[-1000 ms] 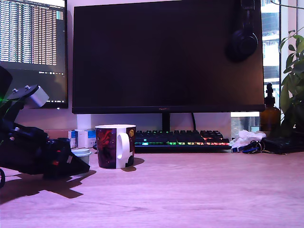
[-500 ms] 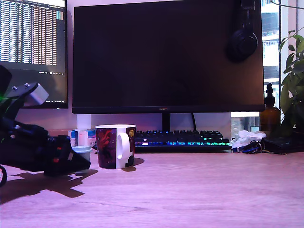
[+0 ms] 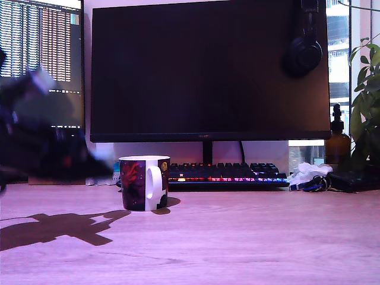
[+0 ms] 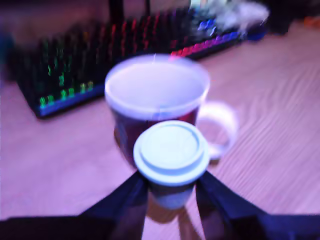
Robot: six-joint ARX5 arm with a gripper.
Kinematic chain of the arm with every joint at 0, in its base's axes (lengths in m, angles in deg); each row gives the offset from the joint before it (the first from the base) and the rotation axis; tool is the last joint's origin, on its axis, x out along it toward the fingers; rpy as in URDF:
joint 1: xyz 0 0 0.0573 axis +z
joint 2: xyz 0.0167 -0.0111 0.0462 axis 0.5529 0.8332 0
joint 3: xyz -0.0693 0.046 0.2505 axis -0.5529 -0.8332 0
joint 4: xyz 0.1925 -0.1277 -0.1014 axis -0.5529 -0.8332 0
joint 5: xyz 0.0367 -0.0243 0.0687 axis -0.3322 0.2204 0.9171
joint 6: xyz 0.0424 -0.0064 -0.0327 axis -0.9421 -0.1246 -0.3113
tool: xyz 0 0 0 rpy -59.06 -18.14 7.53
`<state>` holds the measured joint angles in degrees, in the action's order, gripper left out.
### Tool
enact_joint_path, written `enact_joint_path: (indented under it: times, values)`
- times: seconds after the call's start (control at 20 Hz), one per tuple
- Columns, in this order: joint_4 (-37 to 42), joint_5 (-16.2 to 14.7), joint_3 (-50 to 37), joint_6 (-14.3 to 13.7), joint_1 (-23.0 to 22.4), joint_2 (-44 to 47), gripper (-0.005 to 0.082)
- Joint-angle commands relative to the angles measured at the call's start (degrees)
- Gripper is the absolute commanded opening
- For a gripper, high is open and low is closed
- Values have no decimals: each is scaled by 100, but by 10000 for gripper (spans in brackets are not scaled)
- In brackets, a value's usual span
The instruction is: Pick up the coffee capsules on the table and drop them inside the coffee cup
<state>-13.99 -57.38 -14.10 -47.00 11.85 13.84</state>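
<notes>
Wooden desk [image 3: 249, 237], dark monitor [image 3: 208, 71] behind: arm [image 3: 53, 154] has risen off the surface and is motion-blurred.
Gripper [image 4: 171, 187] pinches pale grey-green plastic capsule [image 4: 171, 150] near red-purple ceramic mug [image 4: 117, 107]; drop looks next.

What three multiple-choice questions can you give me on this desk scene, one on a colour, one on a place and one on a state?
1. What colour is the handle of the coffee mug?
A white; B black; C green.
2. Where are the headphones?
A inside the mug; B hung on the monitor's top corner, at the exterior view's right; C lying beside the mug.
3. What is the claw doing?
A open and empty; B shut on the mug's handle; C shut on a pale coffee capsule.

Answers:
1 A, the handle shows white against the dark artwork.
2 B, they hang over the screen's upper corner.
3 C, the wrist view shows the capsule pinched in the claw, in front of the mug.
</notes>
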Motion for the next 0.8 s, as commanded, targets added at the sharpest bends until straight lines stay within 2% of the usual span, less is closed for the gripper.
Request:
enact_joint_path:
  times: [0.0, 0.25, 0.75]
  values:
    - [-221, -48, 0, 31, -4, -328, 68]
    - [-1141, -48, 192, 28, -4, -1027, 68]
    - [-3727, -52, 1930, 13, -22, -1045, 69]
